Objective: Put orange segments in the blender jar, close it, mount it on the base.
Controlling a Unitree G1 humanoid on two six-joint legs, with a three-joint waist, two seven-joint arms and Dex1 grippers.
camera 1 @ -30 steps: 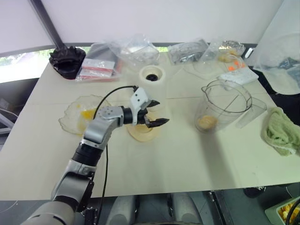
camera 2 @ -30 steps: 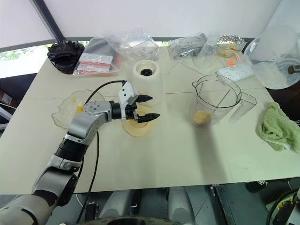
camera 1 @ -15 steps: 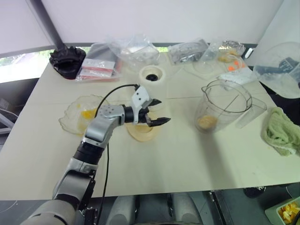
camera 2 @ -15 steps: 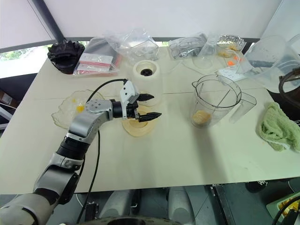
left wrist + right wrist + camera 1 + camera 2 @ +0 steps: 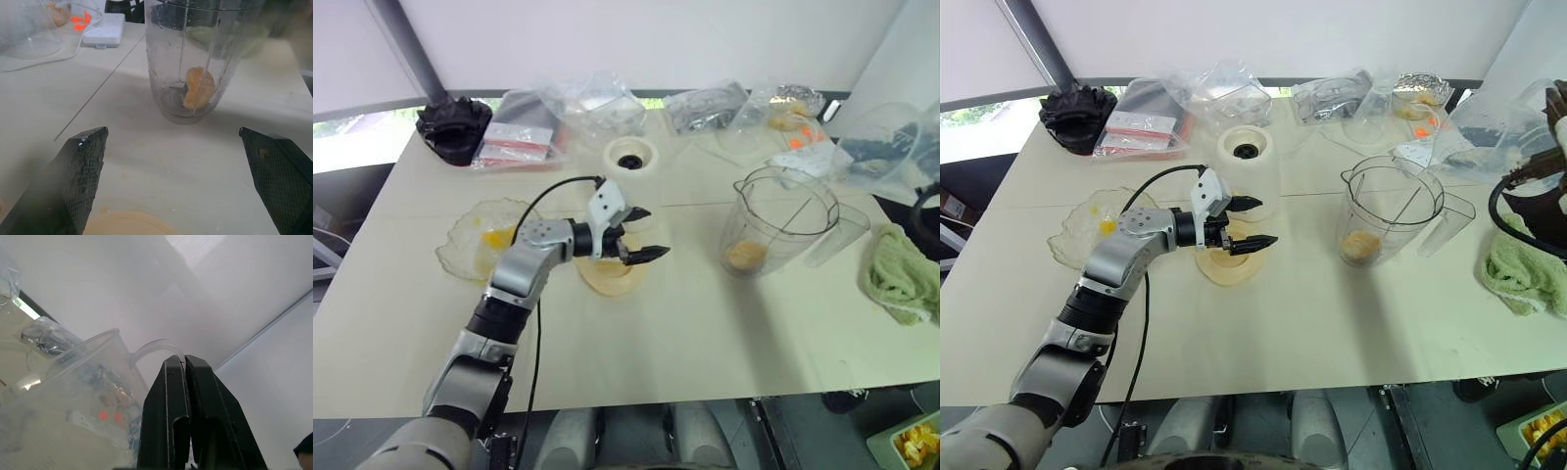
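Observation:
The blender jar (image 5: 775,220) stands upright and uncovered right of the table's middle, with orange segments (image 5: 198,88) at its bottom. More orange segments (image 5: 494,237) lie in a shallow clear dish (image 5: 460,250) at the left. My left gripper (image 5: 654,232) hangs open just above a flat cream lid (image 5: 607,277), pointing toward the jar with nothing between its fingers. The cream-white base (image 5: 629,157) sits behind it. At the far right my right gripper (image 5: 184,360) is shut on the thin handle of a smaller clear plastic cup (image 5: 886,147), held tilted in the air.
Plastic bags (image 5: 597,103) and a black object (image 5: 455,125) line the table's far edge. A white power strip (image 5: 813,157) lies behind the jar and a green towel (image 5: 901,274) at the right edge. A tub of orange pieces (image 5: 913,443) sits below the table.
The clear cup in my right gripper has rolled and shifted a little left toward the jar. My left arm and the things on the table have stayed put.

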